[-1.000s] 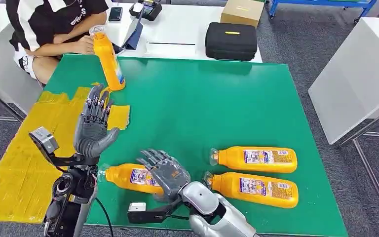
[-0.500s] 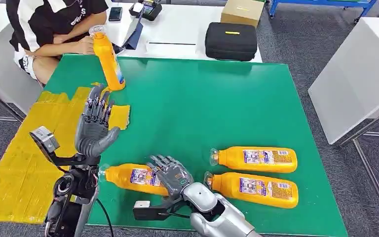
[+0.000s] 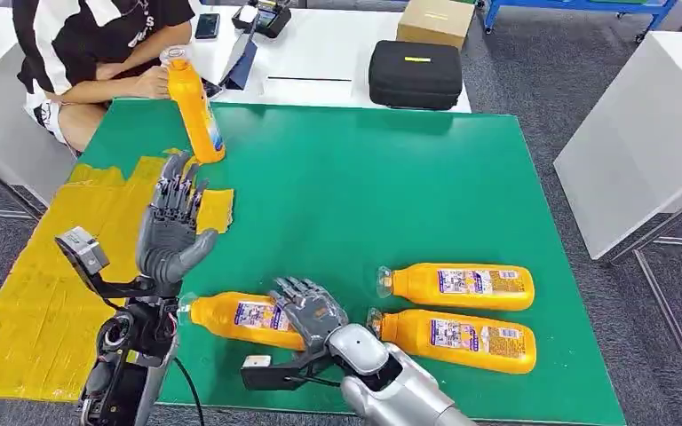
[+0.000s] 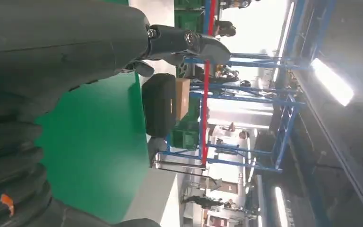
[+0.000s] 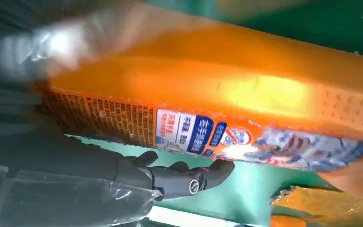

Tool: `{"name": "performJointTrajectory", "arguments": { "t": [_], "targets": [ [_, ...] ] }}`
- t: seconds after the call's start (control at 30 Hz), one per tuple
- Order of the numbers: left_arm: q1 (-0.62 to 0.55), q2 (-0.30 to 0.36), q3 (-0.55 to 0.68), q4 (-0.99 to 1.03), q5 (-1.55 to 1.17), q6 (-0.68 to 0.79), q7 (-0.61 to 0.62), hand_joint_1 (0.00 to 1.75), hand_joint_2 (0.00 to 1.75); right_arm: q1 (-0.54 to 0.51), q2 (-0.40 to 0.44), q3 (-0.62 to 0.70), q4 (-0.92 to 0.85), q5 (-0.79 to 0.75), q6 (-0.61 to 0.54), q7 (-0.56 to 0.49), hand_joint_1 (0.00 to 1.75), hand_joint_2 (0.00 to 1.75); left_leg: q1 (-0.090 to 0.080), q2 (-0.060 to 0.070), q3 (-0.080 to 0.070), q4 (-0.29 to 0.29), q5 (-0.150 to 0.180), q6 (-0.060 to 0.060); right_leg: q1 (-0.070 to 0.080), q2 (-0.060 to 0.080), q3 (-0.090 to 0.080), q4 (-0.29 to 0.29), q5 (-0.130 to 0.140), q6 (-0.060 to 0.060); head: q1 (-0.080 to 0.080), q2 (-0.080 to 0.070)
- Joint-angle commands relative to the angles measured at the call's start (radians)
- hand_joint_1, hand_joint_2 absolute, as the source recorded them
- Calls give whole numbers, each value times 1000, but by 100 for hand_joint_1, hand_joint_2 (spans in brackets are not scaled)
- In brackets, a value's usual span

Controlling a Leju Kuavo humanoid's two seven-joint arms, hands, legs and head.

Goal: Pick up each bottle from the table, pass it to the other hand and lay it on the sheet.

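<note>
Since a second ago the right hand [image 3: 309, 311] has slid down and slightly right over the near bottle [image 3: 238, 318], so its fingers now drape across the base end of it instead of hovering higher, and the small white block on its wrist bracket has shifted right with it. In the right wrist view the dark fingers [image 5: 184, 177] lie along the bottle's label side [image 5: 227, 123] with green table showing in the gap between them and the label, so I cannot tell whether the hand has closed on the bottle or just rests over it. The left hand [image 3: 170, 232] is raised above the table's left edge with its fingers straight up and spread, holding nothing; it has barely moved. The near bottle lies flat on the green table [image 3: 364, 186] near the front edge, its long axis running left to right, clear cap toward the left and base under the right hand. Two more bottles lie to the right, the upper bottle [image 3: 457, 286] and the lower bottle [image 3: 453, 340], parallel to each other and to the near one, caps also pointing left. A fourth bottle [image 3: 194, 105] stands upright at the far left corner, a person's hand [image 3: 153, 82] near it. The yellow sheet [image 3: 44, 293] hangs over the table's left side.
</note>
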Motion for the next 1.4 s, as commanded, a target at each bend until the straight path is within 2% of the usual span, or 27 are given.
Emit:
{"name": "performJointTrajectory", "arguments": {
  "t": [0.03,0.27,0.4,0.6,0.7,0.73,0.87,1.2,1.27,1.4],
  "targets": [
    [-8,8,-1,-14,-8,2,10,0,175,-29,14,5,118,6,-39,-11,175,175,0,-1,4,0,-1,1,1,0,4,0,-1,-5,0,0],
    [-15,19,-11,4,-1,5,8,0,175,-22,16,-14,97,9,-52,-6,175,175,0,-1,3,0,-1,0,1,0,3,0,-1,-3,0,0],
    [-5,23,-27,-14,6,13,5,0,175,-2,10,-70,44,-12,-112,3,175,175,0,-2,5,0,-2,1,1,0,6,0,-2,-6,0,0],
    [24,26,-57,-58,-39,70,53,0,175,109,-30,-291,-306,-91,-323,-5,175,175,0,-2,1,1,-2,1,0,-1,2,1,-2,-5,0,0],
    [24,26,-58,-56,-39,74,53,0,175,132,-37,-321,-372,-91,-335,-13,175,175,0,-3,0,0,-1,1,0,-2,1,1,-1,-3,0,0],
    [24,26,-58,-56,-39,74,53,0,175,134,-37,-321,-372,-91,-335,-12,175,175,0,-4,3,2,-3,1,1,-2,4,2,-3,-6,-1,0],
    [7,23,-76,-32,-39,80,55,0,175,178,-15,-405,-456,-176,-543,-122,175,175,0,-3,0,0,-1,0,0,-2,1,0,-1,-4,0,0],
    [0,21,-82,-18,-38,82,56,0,175,192,-20,-416,-476,-190,-558,-132,175,175,0,-2,2,0,-2,1,1,-1,3,0,-2,-5,0,0],
    [-10,25,-97,-4,-43,90,57,0,175,205,-5,-443,-507,-258,-661,-195,175,175,0,-3,3,0,-2,0,1,-2,3,1,-2,-6,0,0],
    [-24,31,-134,23,-43,103,55,0,175,240,21,-507,-579,-340,-737,-297,175,175,0,-3,1,0,-1,1,0,-2,2,0,-2,-4,0,0]
  ]
}}
